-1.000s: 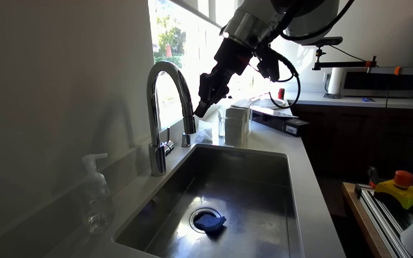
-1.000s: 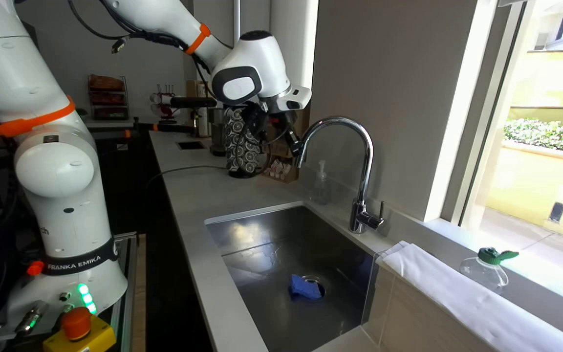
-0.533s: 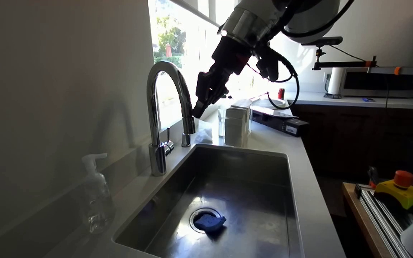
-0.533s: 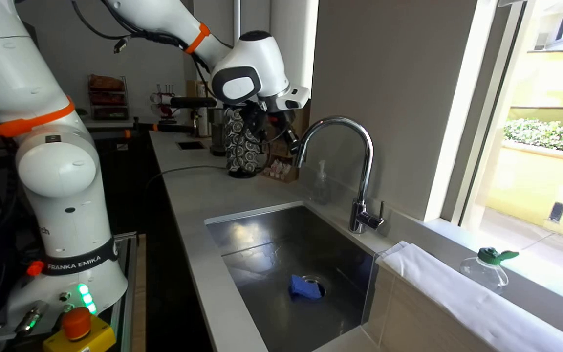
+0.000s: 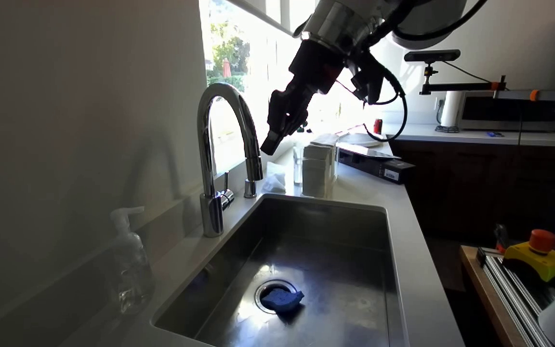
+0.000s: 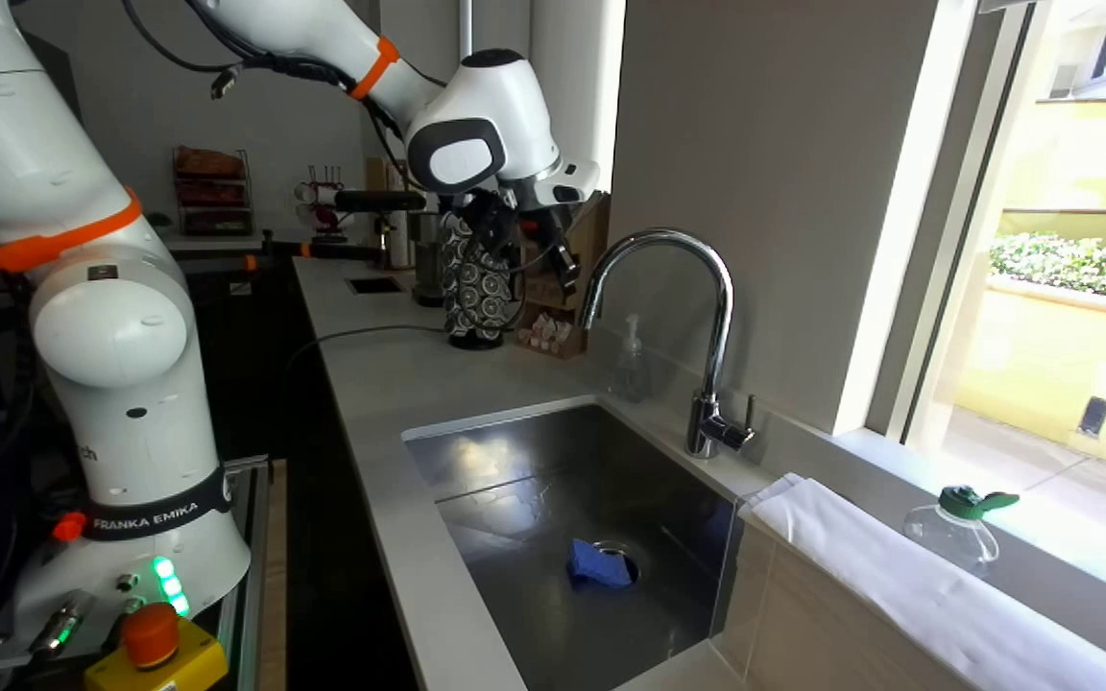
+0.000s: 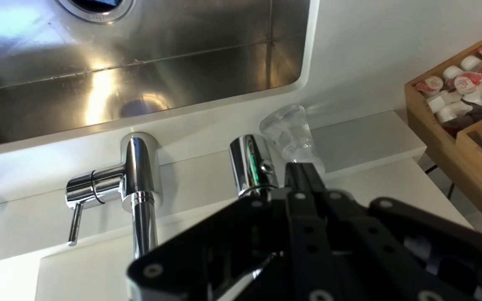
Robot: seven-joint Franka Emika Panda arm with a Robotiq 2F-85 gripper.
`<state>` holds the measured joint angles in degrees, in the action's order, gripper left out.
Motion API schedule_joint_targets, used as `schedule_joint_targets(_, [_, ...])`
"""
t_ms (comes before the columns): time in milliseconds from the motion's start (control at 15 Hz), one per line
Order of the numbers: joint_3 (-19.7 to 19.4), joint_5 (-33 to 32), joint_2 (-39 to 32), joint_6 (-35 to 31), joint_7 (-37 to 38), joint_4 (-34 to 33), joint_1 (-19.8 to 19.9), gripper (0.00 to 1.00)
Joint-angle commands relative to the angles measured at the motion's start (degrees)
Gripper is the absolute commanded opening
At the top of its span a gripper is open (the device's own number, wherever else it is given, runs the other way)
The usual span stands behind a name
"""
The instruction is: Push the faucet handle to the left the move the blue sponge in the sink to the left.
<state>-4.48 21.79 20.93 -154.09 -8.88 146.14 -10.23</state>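
Grey counter (image 6: 361, 365): runs beneath the gooseneck faucet (image 6: 722, 317) and well beyond it at either end.
White arm (image 6: 111, 331): mine, standing across the sink (image 5: 345, 270) from the faucet, with my wrist hung out near the faucet's spout head (image 6: 589, 315).
Sink: a rectangular stainless basin set into the counter, right beside the faucet's foot and lower than it.
Gooseneck faucet: shiny metal, its foot upright, its neck curving over in a high arch.
Wooden box (image 7: 437, 133): with small tubs (image 7: 467, 83) inside, farther along the counter from the faucet than the pump bottle (image 5: 133, 274) is.
Gripper (image 6: 568, 286): narrow, my two fingertips (image 7: 296, 179) set together; it hangs just beside the faucet's spout head, and in an exterior view a slim gap parts the two.
Pump bottle: clear, standing near the faucet's foot.
Drain (image 7: 98, 16): round, in the sink floor, well below the faucet.
Blue sponge (image 5: 283, 300): on the sink floor, overlapping the drain's edge on the side farther from the faucet.
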Motion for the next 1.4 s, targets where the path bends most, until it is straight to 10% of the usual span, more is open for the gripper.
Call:
schedule_joint_targets(0, [2.72, -6.78, 3.1, 4.37, 5.18, 1.86, 4.55, 0.0])
schedule_joint_targets(1333, [0.95, -2.56, -3.48, -4.61, 3.36, -0.31, 2.11, 0.0])
